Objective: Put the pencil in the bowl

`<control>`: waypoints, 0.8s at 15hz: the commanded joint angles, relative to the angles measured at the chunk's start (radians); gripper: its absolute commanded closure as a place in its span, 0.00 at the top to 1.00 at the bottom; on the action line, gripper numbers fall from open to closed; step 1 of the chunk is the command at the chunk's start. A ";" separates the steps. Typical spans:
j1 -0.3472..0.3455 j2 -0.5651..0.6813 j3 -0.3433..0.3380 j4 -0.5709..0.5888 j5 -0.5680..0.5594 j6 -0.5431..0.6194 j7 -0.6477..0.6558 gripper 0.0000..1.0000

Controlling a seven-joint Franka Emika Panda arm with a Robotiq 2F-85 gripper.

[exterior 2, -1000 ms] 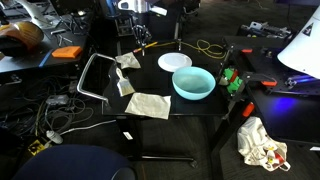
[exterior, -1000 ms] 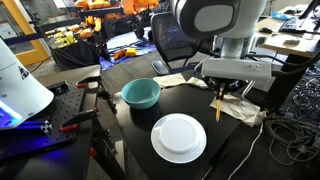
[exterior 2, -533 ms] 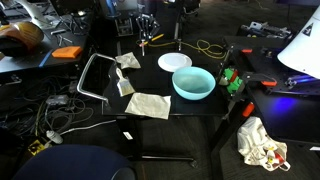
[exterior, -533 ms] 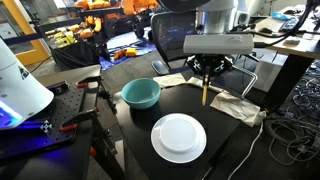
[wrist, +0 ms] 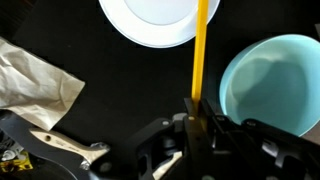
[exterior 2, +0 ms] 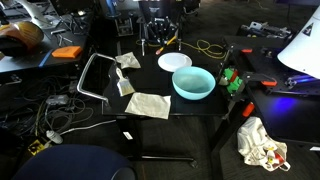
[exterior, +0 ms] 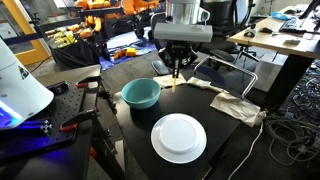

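My gripper (wrist: 197,108) is shut on the orange-yellow pencil (wrist: 200,50), which sticks out at a slant from the fingers. In an exterior view the gripper (exterior: 177,68) holds the pencil (exterior: 176,78) in the air just beside the far right rim of the teal bowl (exterior: 141,95). The bowl (wrist: 272,85) fills the right side of the wrist view, and the pencil runs just left of its rim. In an exterior view the gripper (exterior 2: 160,33) is behind the bowl (exterior 2: 193,83); the pencil is small but can be made out there.
A white plate (exterior: 178,137) lies on the black table in front of the bowl, also in the wrist view (wrist: 155,20). Crumpled cloths (exterior: 238,105) (exterior 2: 147,104) lie on the table. A white robot arm's base (exterior: 20,85) and red-handled tools (exterior: 78,120) stand beside the table.
The arm has swung with the pencil from over the cloth at the table's side towards the bowl, and now holds it by the bowl's rim.
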 commanded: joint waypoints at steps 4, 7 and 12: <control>0.051 -0.079 0.028 -0.089 0.000 -0.115 0.012 0.02; 0.073 -0.084 0.039 -0.111 -0.002 -0.118 0.018 0.02; 0.097 -0.081 0.050 -0.155 -0.004 -0.104 0.025 0.02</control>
